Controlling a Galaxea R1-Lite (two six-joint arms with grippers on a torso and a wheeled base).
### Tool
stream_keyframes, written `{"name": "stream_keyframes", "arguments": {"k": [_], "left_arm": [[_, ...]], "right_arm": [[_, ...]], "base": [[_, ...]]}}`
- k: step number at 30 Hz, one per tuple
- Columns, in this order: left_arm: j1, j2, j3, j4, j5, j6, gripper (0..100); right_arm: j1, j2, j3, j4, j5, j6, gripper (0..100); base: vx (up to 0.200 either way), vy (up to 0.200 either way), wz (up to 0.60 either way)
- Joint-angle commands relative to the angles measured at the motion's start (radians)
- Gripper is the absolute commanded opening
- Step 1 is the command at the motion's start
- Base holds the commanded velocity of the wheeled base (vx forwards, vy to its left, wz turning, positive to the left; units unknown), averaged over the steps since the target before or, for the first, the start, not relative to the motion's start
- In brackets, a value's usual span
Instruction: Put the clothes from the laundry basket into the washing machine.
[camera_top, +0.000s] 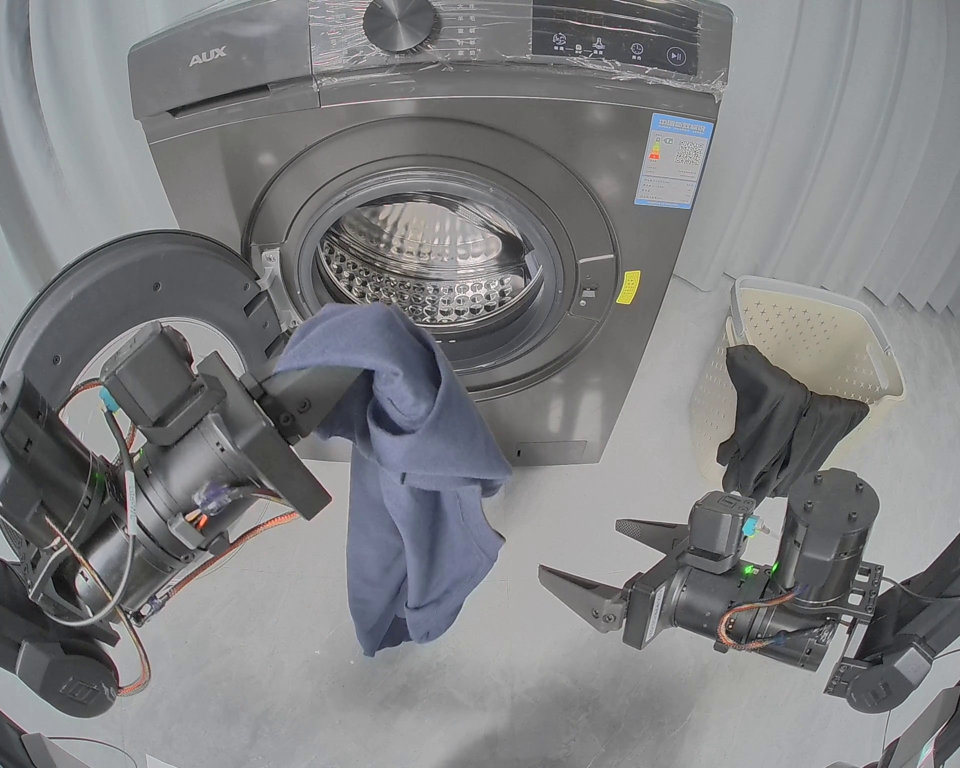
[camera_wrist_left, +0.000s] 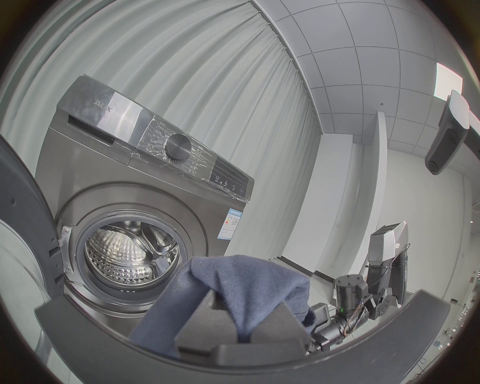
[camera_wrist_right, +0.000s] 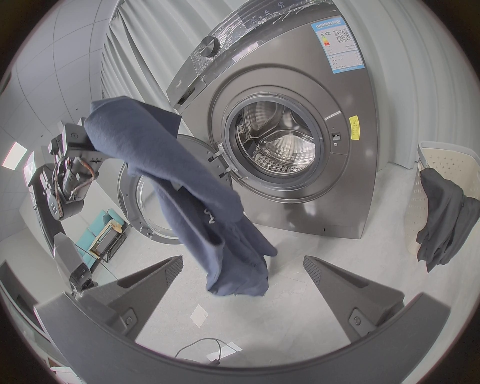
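The left gripper (camera_top: 335, 385) had its jaws pinched on a blue shirt (camera_top: 420, 470), which draped over them and hung well below. Just beyond those jaws stood the washer (camera_top: 560, 150), its drum (camera_top: 430, 260) open and its door (camera_top: 130, 280) swung wide beside the arm. The right gripper (camera_top: 585, 550) had its jaws spread on nothing, pointing toward the hanging shirt. Behind them stood the basket (camera_top: 830, 330), a dark garment (camera_top: 780, 420) draped over its rim.
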Motion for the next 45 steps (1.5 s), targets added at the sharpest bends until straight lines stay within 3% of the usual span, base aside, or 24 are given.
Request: {"name": "stream_keyframes", "arguments": {"k": [1, 11, 19, 26, 40, 41, 45], "left_arm": [[0.001, 0.003, -0.017, 0.000, 0.007, 0.000, 0], [0.015, 0.008, -0.032, 0.000, 0.017, -0.002, 0], [0.015, 0.005, -0.037, 0.000, 0.017, -0.002, 0], [0.015, 0.008, -0.035, 0.000, 0.017, -0.002, 0], [0.015, 0.008, -0.032, 0.000, 0.017, -0.002, 0], [0.015, 0.008, -0.032, 0.000, 0.017, -0.002, 0], [0.021, 0.009, -0.031, 0.001, 0.017, -0.002, 0]], "right_arm": [[0.006, 0.019, 0.003, -0.001, 0.002, 0.000, 100], [0.019, 0.084, 0.001, -0.015, 0.030, -0.019, 100], [0.001, 0.207, -0.120, -0.048, 0.030, -0.037, 100], [0.055, 0.292, -0.209, -0.079, 0.034, -0.032, 100], [0.059, 0.377, -0.339, -0.111, 0.028, -0.034, 100], [0.059, 0.377, -0.339, -0.113, 0.028, -0.034, 0], [0.059, 0.369, -0.329, -0.130, 0.028, -0.037, 0]], "base": [[0.000, 0.000, 0.00], [0.000, 0.000, 0.00], [0.000, 0.000, 0.00], [0.000, 0.000, 0.00], [0.000, 0.000, 0.00], [0.000, 0.000, 0.00], [0.000, 0.000, 0.00]]}}
